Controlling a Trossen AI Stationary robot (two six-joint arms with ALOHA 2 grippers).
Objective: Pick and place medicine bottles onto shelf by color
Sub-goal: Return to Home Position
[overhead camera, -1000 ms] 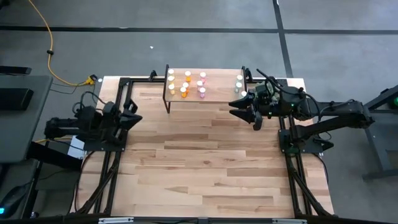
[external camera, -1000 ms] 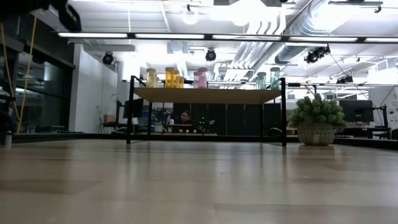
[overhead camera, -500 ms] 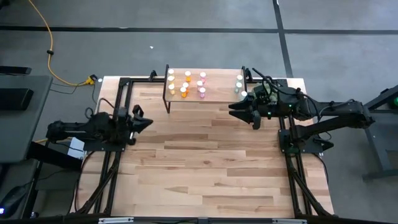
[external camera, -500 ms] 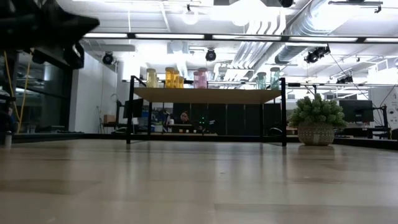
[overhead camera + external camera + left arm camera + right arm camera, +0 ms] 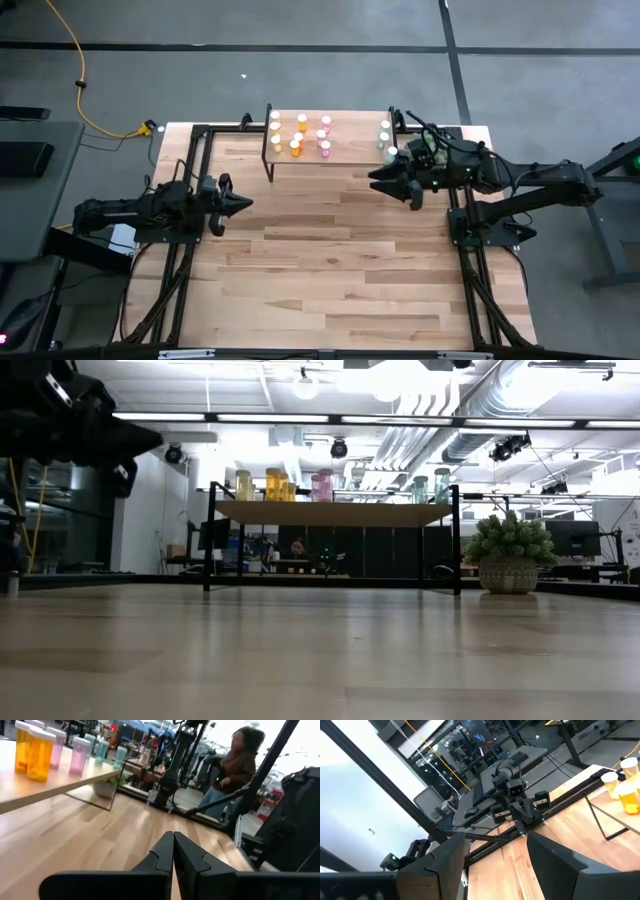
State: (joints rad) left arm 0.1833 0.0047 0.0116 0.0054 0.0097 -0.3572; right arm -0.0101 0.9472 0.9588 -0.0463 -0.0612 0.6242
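Note:
The shelf point(image 5: 330, 137) stands at the table's far side on thin black legs. Medicine bottles stand on its top in colour groups: yellow point(image 5: 275, 130), orange point(image 5: 299, 134), pink point(image 5: 325, 136) and teal point(image 5: 385, 138). They also show in the low view point(image 5: 275, 484) and in the left wrist view point(image 5: 32, 752). My left gripper point(image 5: 243, 203) is shut and empty, above the table's left part, pointing toward the right edge. My right gripper point(image 5: 378, 180) is open and empty, just in front of the shelf's right end, pointing toward the left edge.
A green plant ball in a woven pot point(image 5: 510, 555) stands right of the shelf. Black frame rails point(image 5: 190, 160) run along the table's left and right sides. A person point(image 5: 235, 767) stands in the room beyond the table. Bare wood tabletop point(image 5: 330, 260) lies in front of the shelf.
My left gripper has gone toward the table's right edge and a little toward the near edge, out over the tabletop; its arm now shows at the top left of the low view. The bottles and the shelf stand as before.

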